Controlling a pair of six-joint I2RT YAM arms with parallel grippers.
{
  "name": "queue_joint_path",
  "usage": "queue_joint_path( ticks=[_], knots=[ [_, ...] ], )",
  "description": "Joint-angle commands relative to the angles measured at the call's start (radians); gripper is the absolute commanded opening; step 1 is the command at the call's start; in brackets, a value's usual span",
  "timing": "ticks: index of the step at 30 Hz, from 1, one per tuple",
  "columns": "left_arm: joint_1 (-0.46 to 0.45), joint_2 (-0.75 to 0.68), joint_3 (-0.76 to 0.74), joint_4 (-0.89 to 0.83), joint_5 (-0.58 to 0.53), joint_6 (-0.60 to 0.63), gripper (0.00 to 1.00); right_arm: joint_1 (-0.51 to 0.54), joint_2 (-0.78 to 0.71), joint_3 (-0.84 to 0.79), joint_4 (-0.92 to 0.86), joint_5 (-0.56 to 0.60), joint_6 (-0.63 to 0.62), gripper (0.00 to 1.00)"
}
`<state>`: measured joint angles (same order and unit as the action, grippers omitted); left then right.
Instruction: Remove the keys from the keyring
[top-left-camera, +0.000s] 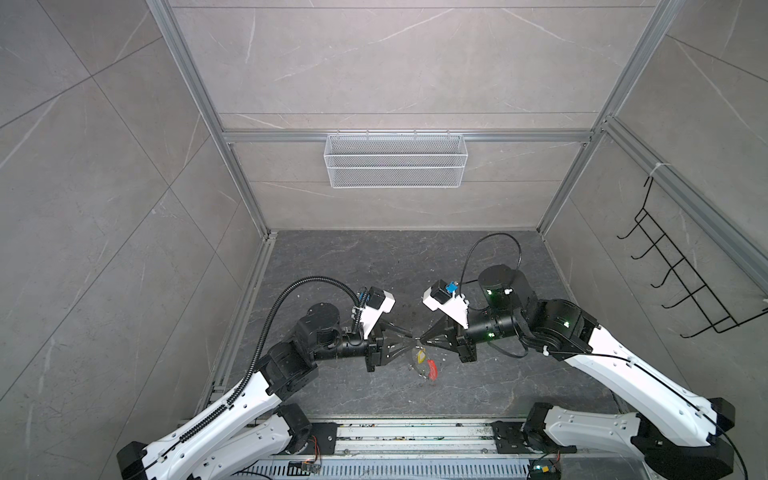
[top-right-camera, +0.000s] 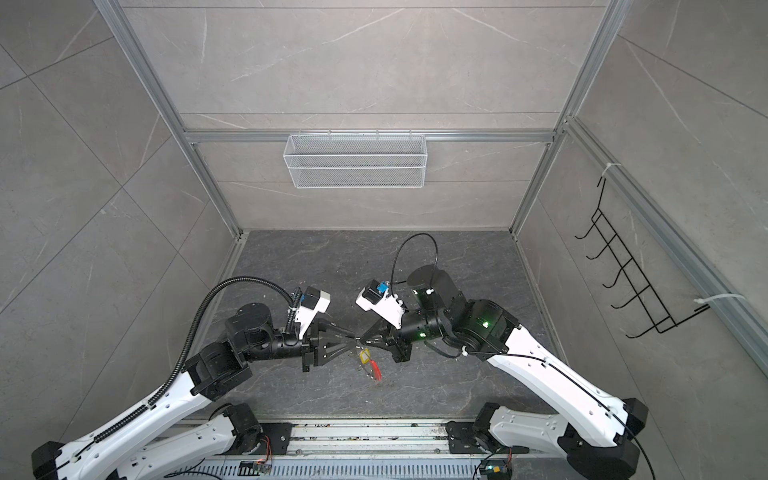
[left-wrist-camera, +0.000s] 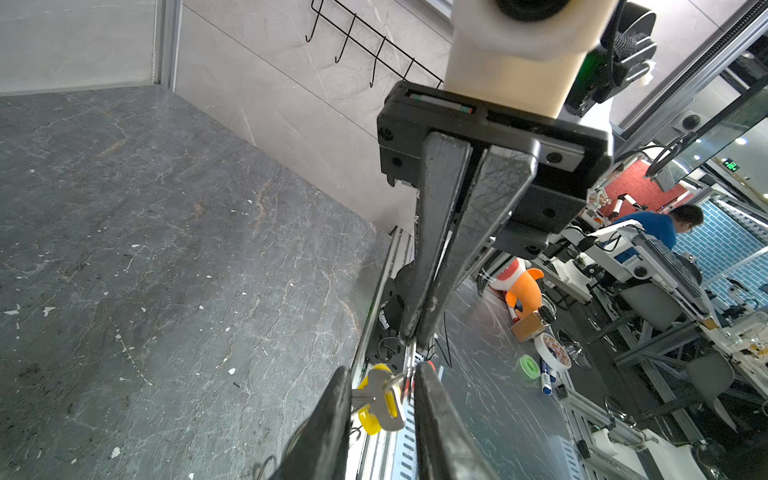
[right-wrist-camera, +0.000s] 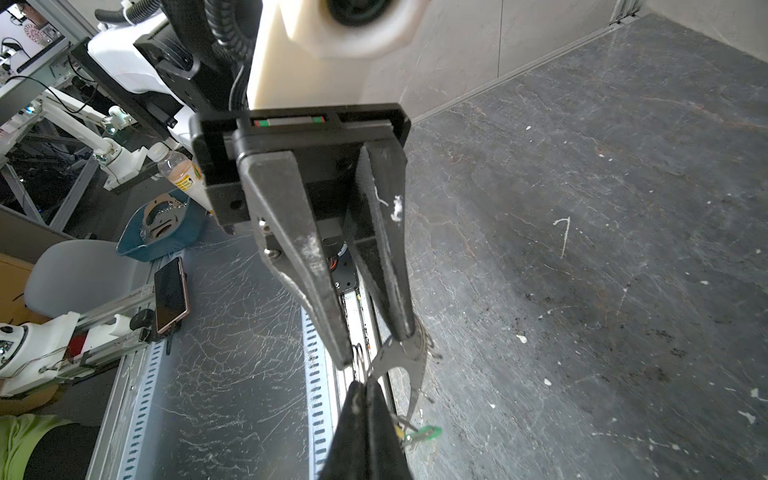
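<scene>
Now right gripper (left-wrist-camera: 413, 338) jaws clamp the keyring (top-left-camera: 432, 369), which hangs at 5 o'clock of them in a top view; left gripper (left-wrist-camera: 382, 370) jaws stand apart around the yellow-tagged key (left-wrist-camera: 380, 401), so the next move probably calls for pinching it and sliding it off.

two keys (left-wrist-camera: 380, 405), one keyring (top-left-camera: 432, 369), one basket (top-left-camera: 395, 160)

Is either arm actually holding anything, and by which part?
The right gripper pinches the keyring by its bare wire. The left gripper straddles the yellow-tagged key, fingers apart; no grip shows.
</scene>
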<state>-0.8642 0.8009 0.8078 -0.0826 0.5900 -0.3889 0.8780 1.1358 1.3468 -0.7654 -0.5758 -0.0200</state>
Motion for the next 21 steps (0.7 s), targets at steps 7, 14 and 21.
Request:
queue_joint_path(
  ticks=[7,14,21],
  knots=[
    [-0.004,0.007,0.047,0.023,0.042,0.019,0.17,0.006,0.01,0.042,-0.015,0.0,-0.024,0.0],
    [-0.006,0.005,0.045,0.034,0.035,0.012,0.02,0.007,0.01,0.038,0.013,0.011,0.001,0.0],
    [-0.014,-0.001,0.034,0.053,-0.038,-0.017,0.0,0.007,-0.013,0.002,0.096,0.05,0.072,0.16]
  ],
)
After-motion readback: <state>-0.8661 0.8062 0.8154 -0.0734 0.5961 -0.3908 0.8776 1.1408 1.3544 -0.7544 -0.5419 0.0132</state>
